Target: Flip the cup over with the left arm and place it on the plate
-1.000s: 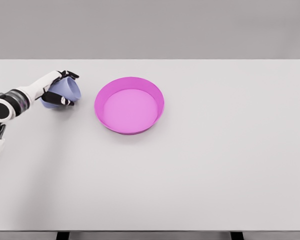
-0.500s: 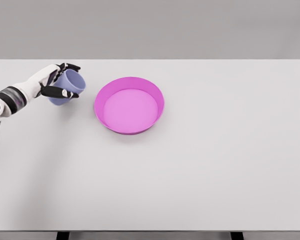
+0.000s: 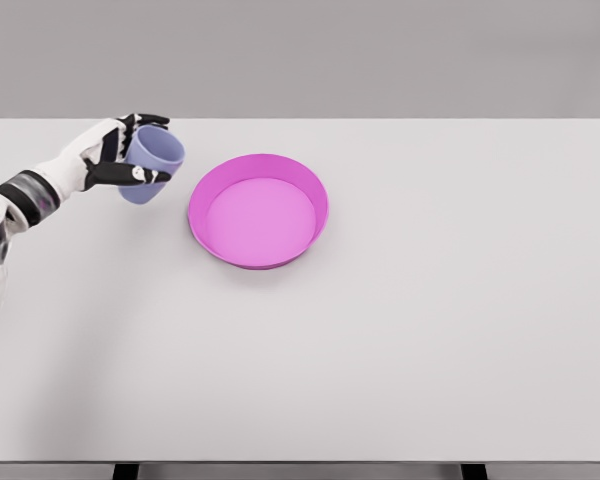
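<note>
The cup (image 3: 154, 164), gripped by the left robot hand (image 3: 110, 155), hangs near the pink plate (image 3: 259, 209).

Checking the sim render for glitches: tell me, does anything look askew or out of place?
Nothing stands out. The left hand holds the cup, slightly tilted, beside the empty pink plate.

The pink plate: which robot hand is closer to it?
Left. The left hand holds the purple cup just left of the pink plate, not touching it. The right hand is not in view, so only the left can be placed.
</note>
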Controlling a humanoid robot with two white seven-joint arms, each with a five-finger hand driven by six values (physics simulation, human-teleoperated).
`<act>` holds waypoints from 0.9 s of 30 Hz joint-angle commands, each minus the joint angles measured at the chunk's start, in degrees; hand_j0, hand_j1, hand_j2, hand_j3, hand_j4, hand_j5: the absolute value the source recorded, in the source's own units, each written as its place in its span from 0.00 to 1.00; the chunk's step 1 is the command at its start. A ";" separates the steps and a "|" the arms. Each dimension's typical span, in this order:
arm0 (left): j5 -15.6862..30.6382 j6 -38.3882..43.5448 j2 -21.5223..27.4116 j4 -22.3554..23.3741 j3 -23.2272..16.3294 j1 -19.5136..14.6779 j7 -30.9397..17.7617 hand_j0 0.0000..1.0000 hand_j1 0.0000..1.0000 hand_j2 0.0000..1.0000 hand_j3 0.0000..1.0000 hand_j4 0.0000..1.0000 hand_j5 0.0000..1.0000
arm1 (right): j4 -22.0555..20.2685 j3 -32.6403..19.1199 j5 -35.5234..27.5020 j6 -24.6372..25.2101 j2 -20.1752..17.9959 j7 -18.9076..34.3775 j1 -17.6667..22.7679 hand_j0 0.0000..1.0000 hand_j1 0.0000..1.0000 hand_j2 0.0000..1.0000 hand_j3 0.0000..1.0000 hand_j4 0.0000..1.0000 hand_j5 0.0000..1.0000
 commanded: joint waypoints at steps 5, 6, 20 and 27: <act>0.60 -0.09 -2.72 -0.54 0.59 0.00 -0.44 0.78 0.78 0.78 0.78 0.78 0.78 | -0.02 0.00 0.00 0.06 0.00 0.01 0.00 1.00 1.00 1.00 1.00 1.00 1.00; 0.60 -0.09 -3.08 -0.46 0.68 -0.09 -0.53 0.78 0.78 0.78 0.78 0.78 0.78 | -0.02 0.00 0.00 -0.02 0.00 0.01 0.00 1.00 1.00 1.00 1.00 1.00 1.00; 6.49 0.96 -4.75 -0.54 2.17 -0.62 -0.88 0.78 0.78 0.78 0.78 0.78 0.78 | -0.02 0.00 0.00 -0.02 0.00 0.01 0.00 1.00 1.00 1.00 1.00 1.00 1.00; 7.20 0.52 -6.85 -0.98 2.00 -0.62 -2.02 0.79 0.79 0.79 0.79 0.79 0.79 | -0.02 0.00 0.00 -0.02 0.00 0.01 0.00 1.00 1.00 1.00 1.00 1.00 1.00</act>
